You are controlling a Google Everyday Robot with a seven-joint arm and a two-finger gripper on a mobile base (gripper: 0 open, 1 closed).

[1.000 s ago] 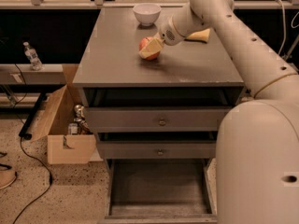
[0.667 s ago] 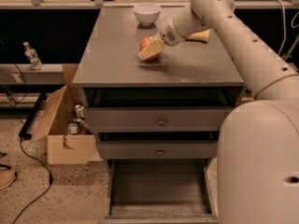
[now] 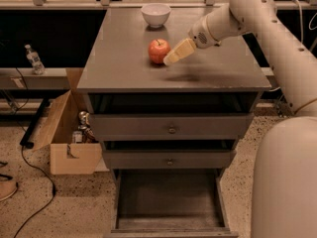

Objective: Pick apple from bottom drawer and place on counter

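Observation:
The red apple (image 3: 158, 50) stands on the grey counter (image 3: 119, 63), a little in front of its middle. My gripper (image 3: 173, 56) hangs just above the counter at the apple's right side, open, its cream fingers (image 3: 180, 51) close against the apple but not around it. The white arm reaches in from the upper right. The bottom drawer (image 3: 168, 205) is pulled out below, and its grey floor is bare.
A white bowl (image 3: 155, 14) sits at the counter's back edge, behind the apple. The two upper drawers (image 3: 171, 129) are shut. An open cardboard box (image 3: 74, 138) stands on the floor left of the cabinet, with a cable (image 3: 34, 182) nearby. A bottle (image 3: 32, 58) stands on a low shelf at the left.
The gripper was at the apple, low over the counter. Now the apple rests on the counter by itself and the gripper has drawn back slightly to its right.

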